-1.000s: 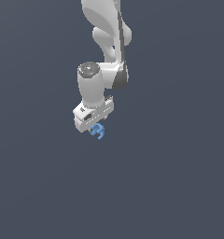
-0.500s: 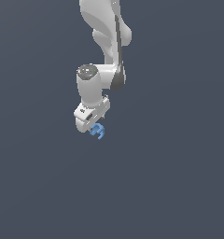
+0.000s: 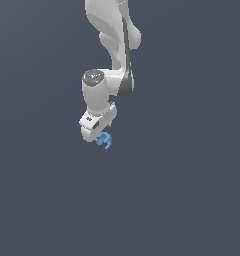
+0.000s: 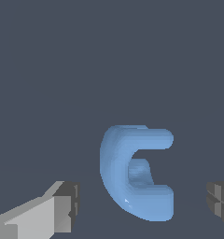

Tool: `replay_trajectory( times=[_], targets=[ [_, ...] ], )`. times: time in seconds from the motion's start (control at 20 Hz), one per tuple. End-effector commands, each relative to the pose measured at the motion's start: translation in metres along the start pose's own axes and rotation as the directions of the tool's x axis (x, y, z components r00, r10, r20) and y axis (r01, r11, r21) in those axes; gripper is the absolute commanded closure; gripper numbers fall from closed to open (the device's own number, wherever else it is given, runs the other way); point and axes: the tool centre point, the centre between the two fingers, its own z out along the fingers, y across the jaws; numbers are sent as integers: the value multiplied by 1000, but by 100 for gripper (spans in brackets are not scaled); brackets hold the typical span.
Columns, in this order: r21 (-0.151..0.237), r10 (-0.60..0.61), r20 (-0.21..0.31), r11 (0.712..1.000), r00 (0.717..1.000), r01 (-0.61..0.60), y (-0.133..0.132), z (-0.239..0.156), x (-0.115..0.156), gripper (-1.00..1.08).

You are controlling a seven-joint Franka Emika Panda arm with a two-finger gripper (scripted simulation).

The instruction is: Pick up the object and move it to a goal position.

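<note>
One white arm (image 3: pixel 114 45) hangs down from the upper edge of the exterior view, and its jaws (image 3: pixel 98 136) point at the flat grey-blue surface (image 3: pixel 192 200) below. The jaws are released: in the wrist view two fingers stand well apart, a pale one with a dark pad (image 4: pixel 62 210) on one side and a dark pad (image 4: pixel 221 205) on the other, with a wide gap between them.

The object (image 3: pixel 105 140) is a small light-blue piece, curved like a letter C with two blunt prongs. In the exterior view it lies just at the tips of the jaws, toward six o'clock from the white hand body (image 3: pixel 94 122), and is much smaller than that hand. In the wrist view the object (image 4: pixel 132 172) sits in the gap between the two fingers, touching neither, with its prongs pointing toward three o'clock and its rounded back toward nine o'clock. Whether it rests on the surface or hangs just above it cannot be told from these views.
</note>
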Motion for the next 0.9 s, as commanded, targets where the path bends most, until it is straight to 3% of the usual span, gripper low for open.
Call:
replay_trajectory(
  times=[0.0, 0.75, 0.8, 0.85],
  targets=[
    [0, 0, 0, 1000, 1000, 0, 0, 3, 0, -92],
    [0, -4, 0, 1000, 1000, 4, -1, 50, -1, -92],
    [0, -4, 0, 1000, 1000, 4, -1, 50, -1, 108],
    [0, -4, 0, 1000, 1000, 4, -1, 50, -1, 108]
  ],
)
